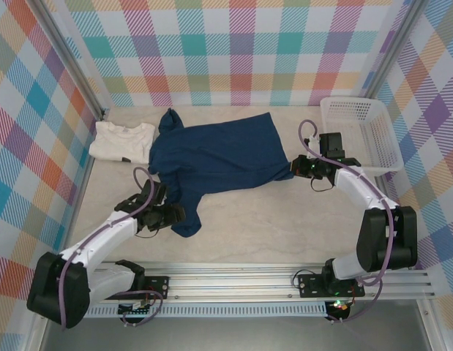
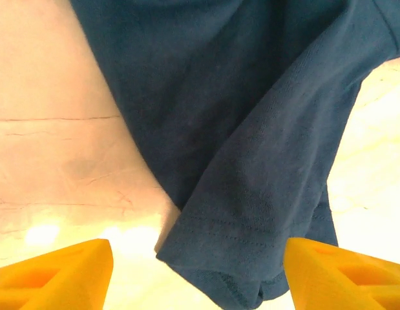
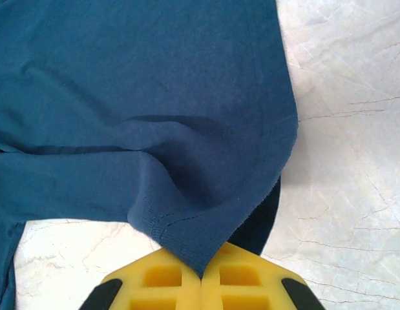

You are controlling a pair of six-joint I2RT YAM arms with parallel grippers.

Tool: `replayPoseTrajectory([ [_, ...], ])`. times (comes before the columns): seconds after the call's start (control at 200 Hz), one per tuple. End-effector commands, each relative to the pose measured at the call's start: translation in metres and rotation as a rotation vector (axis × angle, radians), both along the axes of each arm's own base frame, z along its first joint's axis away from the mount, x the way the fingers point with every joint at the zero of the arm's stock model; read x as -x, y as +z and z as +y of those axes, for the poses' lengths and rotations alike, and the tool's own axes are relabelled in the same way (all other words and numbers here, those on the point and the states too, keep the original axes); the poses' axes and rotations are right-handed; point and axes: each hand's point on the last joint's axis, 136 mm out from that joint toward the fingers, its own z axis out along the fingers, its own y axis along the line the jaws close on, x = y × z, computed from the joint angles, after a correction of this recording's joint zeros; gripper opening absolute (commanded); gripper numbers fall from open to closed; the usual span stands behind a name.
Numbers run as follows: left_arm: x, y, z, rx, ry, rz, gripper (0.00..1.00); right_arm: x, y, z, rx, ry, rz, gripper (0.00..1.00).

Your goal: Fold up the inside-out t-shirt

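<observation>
The navy t-shirt [image 1: 219, 157] is matt, finely knitted cloth with stitched hems. The tabletop [image 1: 270, 227] looks smooth, marble-veined and faintly glossy. The basket [image 1: 358, 135] is white lattice plastic, and the rail [image 1: 285, 281] is brushed metal.

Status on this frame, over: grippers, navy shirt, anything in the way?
Left gripper open around t-shirt sleeve. Right gripper shut on t-shirt hem. T-shirt creased, one hem corner lifted, not yet folded. Cream shirt touches its left edge.

Probably a robotics lab cell: plaid walls [image 1: 233, 51] enclose a table [image 1: 270, 227] edged by a metal rail [image 1: 241, 281].
</observation>
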Motion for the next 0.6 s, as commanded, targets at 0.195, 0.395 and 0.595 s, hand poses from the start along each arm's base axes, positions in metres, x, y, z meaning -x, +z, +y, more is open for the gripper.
replayPoseTrajectory([
  [0.195,-0.042,-0.002,-0.024,-0.018,-0.122,-0.051,0.59,0.004,-0.004,0.007,-0.036,0.02,0.003,0.0],
  [0.395,-0.051,-0.007,-0.031,0.0,-0.141,-0.061,0.56,0.004,-0.005,0.008,-0.033,0.023,0.008,0.0],
  [0.595,-0.053,0.0,-0.043,0.052,-0.176,-0.074,0.39,0.005,-0.005,0.008,-0.029,0.023,0.008,0.0],
])
